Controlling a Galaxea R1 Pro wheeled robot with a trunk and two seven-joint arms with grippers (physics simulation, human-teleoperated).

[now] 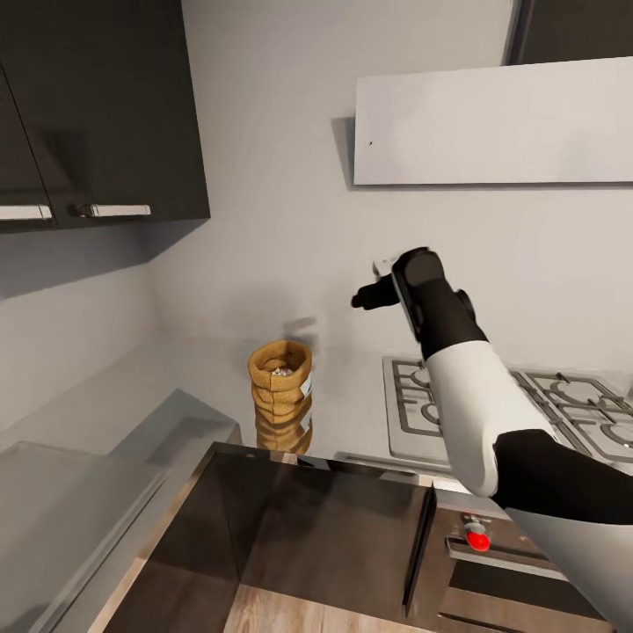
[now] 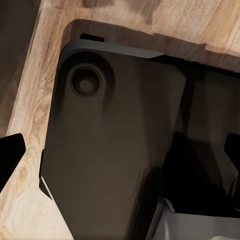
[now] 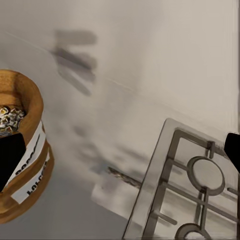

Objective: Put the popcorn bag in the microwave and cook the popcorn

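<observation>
Your right gripper hangs empty, fingers apart, above the countertop, beside the gas hob. Popcorn bag stands upright, well apart. Approach slowly: a sideways knock would likely tip it and spill the popcorn.

Popcorn bag left of hob (countertop)

Pale grey walls meeting at a corner. Dark upper cabinets with metal bar handles at upper left. White hood above a grated gas hob. Dark built-in oven with red knob. Light wood flooring below.
</observation>
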